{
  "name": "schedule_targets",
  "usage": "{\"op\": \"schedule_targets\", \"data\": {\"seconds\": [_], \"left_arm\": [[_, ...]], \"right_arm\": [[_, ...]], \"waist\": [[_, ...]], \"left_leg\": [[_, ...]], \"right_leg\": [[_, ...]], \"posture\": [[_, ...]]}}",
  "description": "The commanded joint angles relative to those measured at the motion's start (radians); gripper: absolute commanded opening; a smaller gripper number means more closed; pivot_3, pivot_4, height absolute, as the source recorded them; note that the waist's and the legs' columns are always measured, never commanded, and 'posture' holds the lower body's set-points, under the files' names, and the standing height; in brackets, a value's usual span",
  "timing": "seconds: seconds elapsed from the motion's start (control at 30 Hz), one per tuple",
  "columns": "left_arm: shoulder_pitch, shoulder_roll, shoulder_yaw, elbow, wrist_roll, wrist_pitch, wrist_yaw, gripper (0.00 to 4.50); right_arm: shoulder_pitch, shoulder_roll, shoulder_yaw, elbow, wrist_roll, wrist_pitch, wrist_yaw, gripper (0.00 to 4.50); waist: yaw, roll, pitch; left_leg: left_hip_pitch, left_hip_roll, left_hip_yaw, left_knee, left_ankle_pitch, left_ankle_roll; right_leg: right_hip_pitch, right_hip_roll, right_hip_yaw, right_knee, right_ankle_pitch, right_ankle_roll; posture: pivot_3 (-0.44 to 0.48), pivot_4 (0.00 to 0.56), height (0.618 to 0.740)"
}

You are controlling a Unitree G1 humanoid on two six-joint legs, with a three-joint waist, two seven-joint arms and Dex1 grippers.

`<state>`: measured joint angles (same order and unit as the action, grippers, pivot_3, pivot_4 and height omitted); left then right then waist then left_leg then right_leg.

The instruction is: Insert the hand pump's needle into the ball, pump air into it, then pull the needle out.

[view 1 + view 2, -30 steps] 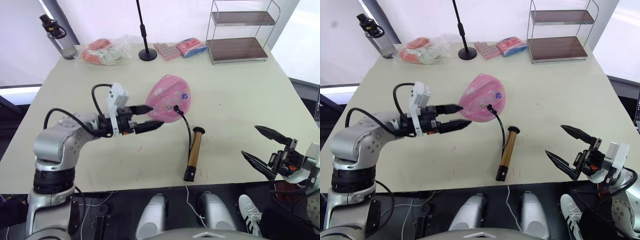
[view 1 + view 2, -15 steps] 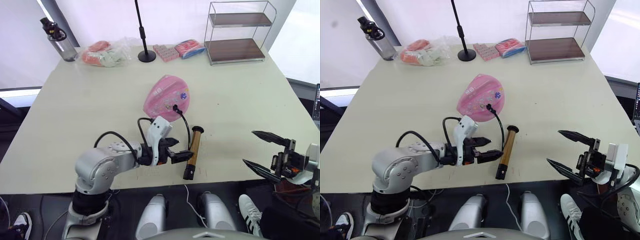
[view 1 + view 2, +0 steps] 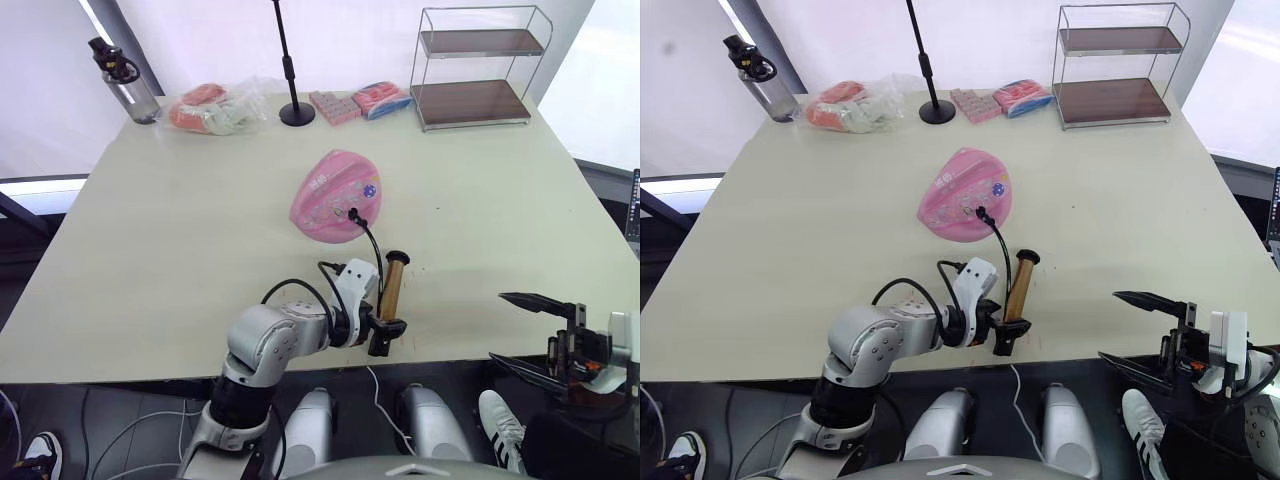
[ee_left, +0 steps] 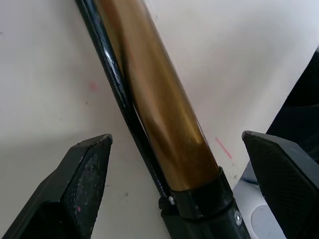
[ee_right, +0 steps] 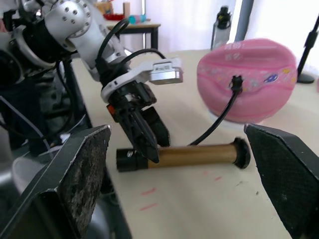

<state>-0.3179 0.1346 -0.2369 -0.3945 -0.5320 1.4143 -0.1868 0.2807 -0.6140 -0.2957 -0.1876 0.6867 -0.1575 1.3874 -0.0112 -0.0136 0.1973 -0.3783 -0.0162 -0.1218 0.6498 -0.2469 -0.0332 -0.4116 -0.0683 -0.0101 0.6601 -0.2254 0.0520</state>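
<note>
- Your left hand point(image 3: 386, 331) straddles the hand pump point(image 3: 388, 299) at the tabletop point(image 3: 180, 230) front edge, fingers spread.
- Bare tabletop lies right of the pump.
- The ball point(image 3: 338, 196) and hose point(image 3: 371, 245) block beyond.

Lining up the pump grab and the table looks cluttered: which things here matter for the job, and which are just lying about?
For the job:
- hand pump, left gripper open astride its near end
- hose with needle fitting in the ball
- ball

Lying about:
- water bottle
- bagged packets
- pink packets
- stand pole
- wire shelf
</note>
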Motion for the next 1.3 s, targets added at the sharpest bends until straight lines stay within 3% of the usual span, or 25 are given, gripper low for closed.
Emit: {"op": "schedule_targets", "data": {"seconds": [0.03,0.2,0.3,0.43,0.47,0.5,0.7,0.97,1.13,1.3], "left_arm": [[-0.015,-0.021,-0.035,-0.002,0.025,-0.02,0.012,4.45],[-0.011,-0.016,-0.065,0.002,0.053,-0.022,0.017,4.45],[-0.01,0.02,-0.083,-0.002,0.068,-0.022,0.008,3.67],[0.012,0.079,-0.092,-0.017,0.074,-0.038,-0.017,1.93],[0.016,0.1,-0.089,-0.022,0.072,-0.043,-0.029,1.28],[0.021,0.12,-0.084,-0.032,0.066,-0.046,-0.045,1.19],[0.032,0.21,-0.089,-0.083,0.029,-0.114,-0.162,1.14],[0.021,0.436,-0.157,-0.014,0.159,-0.519,-0.4,1.14],[0.038,0.465,-0.121,0.07,0.213,-0.791,-0.516,1.14],[0.053,0.424,-0.045,0.14,0.198,-0.959,-0.568,1.14]], "right_arm": [[-0.005,-0.013,-0.035,-0.012,0.009,-0.015,0.003,4.5],[-0.026,-0.014,-0.028,-0.001,0.003,-0.014,-0.001,4.5],[-0.034,-0.011,-0.024,-0.002,-0.001,-0.012,-0.006,4.5],[-0.027,-0.001,-0.019,-0.025,0.002,-0.007,-0.018,4.5],[-0.024,0.002,-0.018,-0.031,0.005,-0.005,-0.024,4.5],[-0.019,0.004,-0.017,-0.037,0.007,-0.004,-0.027,4.5],[-0.01,0.018,-0.011,-0.062,0.015,0.006,-0.058,4.5],[-0.076,0.116,0.035,-0.147,0.03,0.089,-0.258,4.5],[-0.113,0.18,0.08,-0.213,0.026,0.19,-0.452,4.5],[-0.156,0.239,0.12,-0.285,0.054,0.301,-0.635,4.5]], "waist": [[0.0,0.0,0.0],[0.001,0.0,0.0],[0.001,0.0,0.0],[0.0,0.001,-0.001],[0.0,0.001,-0.001],[0.001,0.001,-0.001],[0.0,0.001,-0.001],[0.001,0.002,-0.001],[0.006,0.002,-0.001],[0.006,0.002,-0.001]], "left_leg": [[0.0,0.0,0.0,0.0,0.0,0.0],[0.0,0.0,0.001,0.0,0.0,0.0],[0.0,0.0,0.001,0.0,0.0,0.0],[0.0,0.0,0.001,0.0,0.0,0.0],[0.0,0.0,0.001,0.0,0.0,0.0],[0.0,0.0,0.001,0.0,0.0,0.0],[0.0,0.0,0.001,0.0,0.0,0.001],[0.001,0.001,0.001,0.0,0.0,0.001],[0.0,0.0,0.001,0.0,-0.001,0.002],[-0.002,0.0,0.002,0.0,-0.001,0.003]], "right_leg": [[0.0,0.0,0.0,0.0,0.0,0.0],[0.0,0.0,0.0,0.0,0.0,0.0],[0.0,0.0,0.001,0.0,0.0,0.0],[0.0,0.0,0.001,0.0,0.0,0.0],[0.0,0.0,0.001,0.0,0.0,0.0],[0.0,0.0,0.001,0.0,0.0,0.0],[0.0,0.0,0.001,0.0,0.0,0.0],[-0.001,0.001,0.001,0.0,-0.002,-0.004],[-0.002,0.0,0.001,-0.002,-0.002,-0.005],[-0.004,0.0,0.002,-0.002,-0.002,-0.005]], "posture": [[0.0,0.15,0.731],[0.0,0.15,0.731],[0.0,0.15,0.731],[0.0,0.15,0.731],[0.0,0.15,0.731],[0.0,0.15,0.731],[0.0,0.15,0.731],[0.0,0.15,0.731],[0.0,0.15,0.731],[0.0,0.15,0.731]]}}
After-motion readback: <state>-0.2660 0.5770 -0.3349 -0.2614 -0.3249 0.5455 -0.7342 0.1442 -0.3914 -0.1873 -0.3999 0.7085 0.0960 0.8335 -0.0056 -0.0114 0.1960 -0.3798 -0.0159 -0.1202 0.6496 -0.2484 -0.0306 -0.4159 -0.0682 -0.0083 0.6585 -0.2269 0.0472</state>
